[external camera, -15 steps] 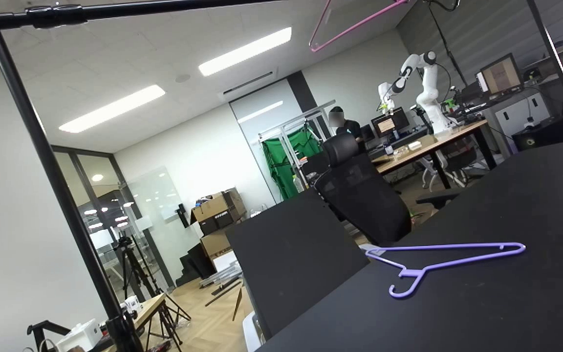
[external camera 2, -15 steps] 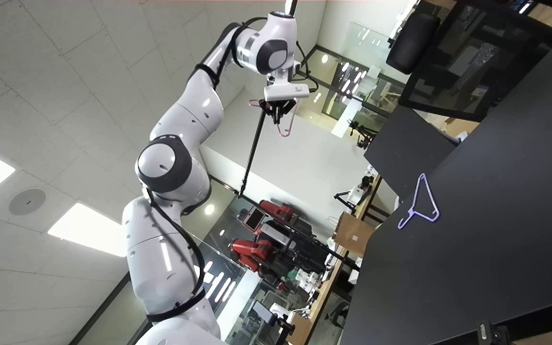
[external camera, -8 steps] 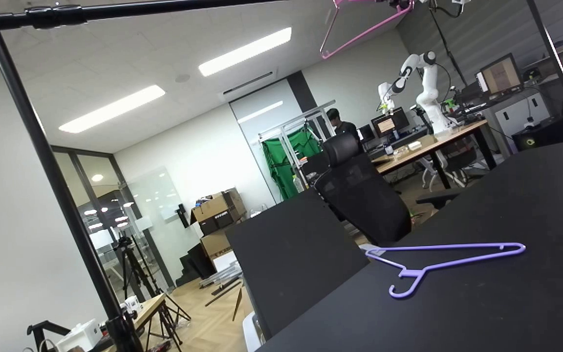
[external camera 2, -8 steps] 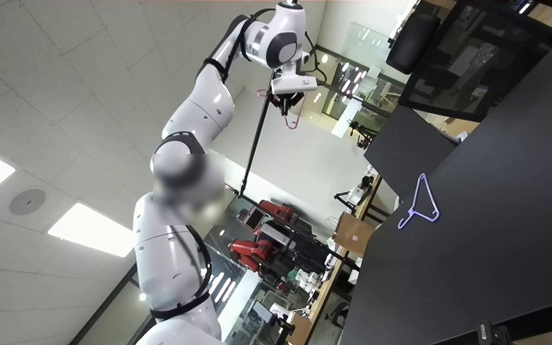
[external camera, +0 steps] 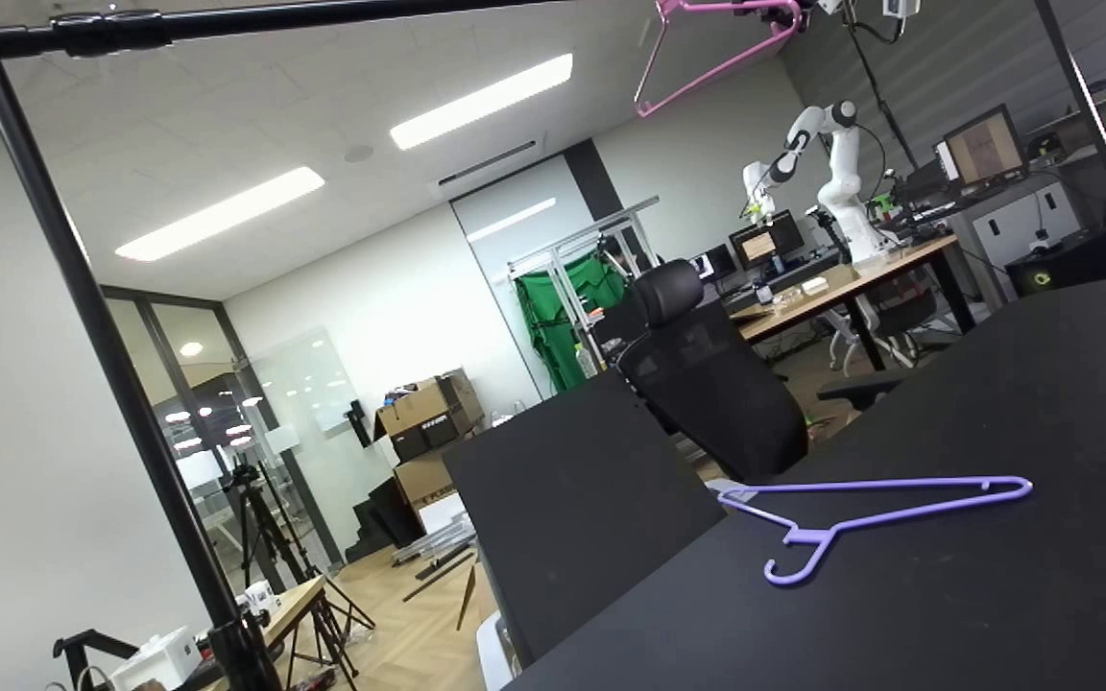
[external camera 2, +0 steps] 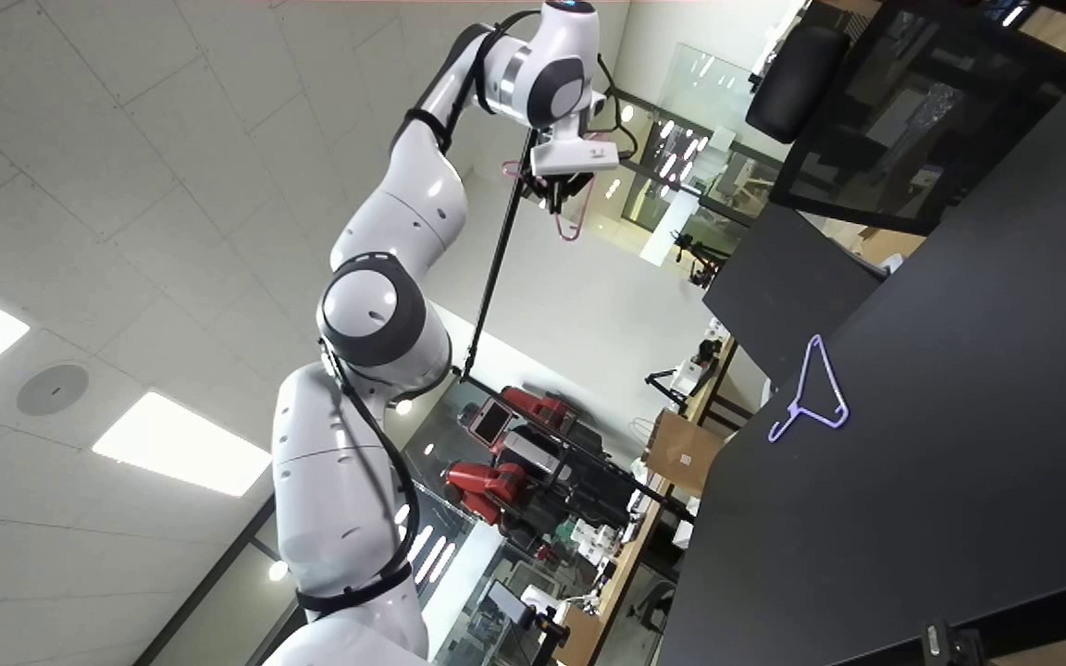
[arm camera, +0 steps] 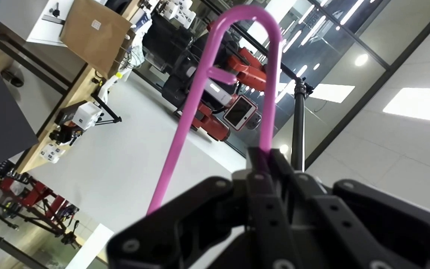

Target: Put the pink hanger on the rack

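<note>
- In an exterior view: pink hanger (external camera: pixel 714 75), cut off by the frame's top edge, in the air well apart from the table (external camera: pixel 899 633); presumably held this high because its destination is overhead.
- In an exterior view: rack (external camera: pixel 97 307), black tubing, upright and part of the top bar (external camera: pixel 342 13) showing; pink hanger not yet hung on the visible stretch.
- In an exterior view: lavender hanger (external camera: pixel 810 536), lying flat on the table; presumably left down because the task asks only for the pink one.
- In an exterior view: gripper (external camera 2: pixel 555 208), at the pink hanger, with a pink curve, likely the hook (external camera 2: pixel 505 169), standing out beside it, near a black rack tube in the picture; touching or apart, cannot tell.
- In the wrist view: fingers (arm camera: pixel 280 158) drawn close together, only the pink hanger's thickness between them, pinching one strand near a rounded end. Likely a shoulder; a grip away from the hook would leave it free to go over the bar.
- In the wrist view: black tube (arm camera: pixel 298 123), likely part of the rack, beyond the gripper. One-ended hold; twisting on contact seems the risk.
</note>
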Controlling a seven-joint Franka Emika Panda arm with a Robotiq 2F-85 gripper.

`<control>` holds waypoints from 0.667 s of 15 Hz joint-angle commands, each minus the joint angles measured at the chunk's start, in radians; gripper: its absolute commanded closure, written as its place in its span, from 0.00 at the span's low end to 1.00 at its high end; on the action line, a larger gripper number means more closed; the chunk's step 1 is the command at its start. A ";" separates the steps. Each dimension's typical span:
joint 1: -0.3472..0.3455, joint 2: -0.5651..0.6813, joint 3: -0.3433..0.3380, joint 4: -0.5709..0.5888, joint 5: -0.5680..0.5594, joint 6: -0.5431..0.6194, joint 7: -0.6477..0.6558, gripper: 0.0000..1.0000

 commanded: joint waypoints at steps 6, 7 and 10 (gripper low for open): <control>-0.004 0.057 0.012 0.107 0.031 0.049 0.084 0.98; -0.004 0.057 0.011 0.107 0.031 0.051 0.089 0.98; -0.003 0.056 0.011 0.107 0.031 0.061 0.100 0.98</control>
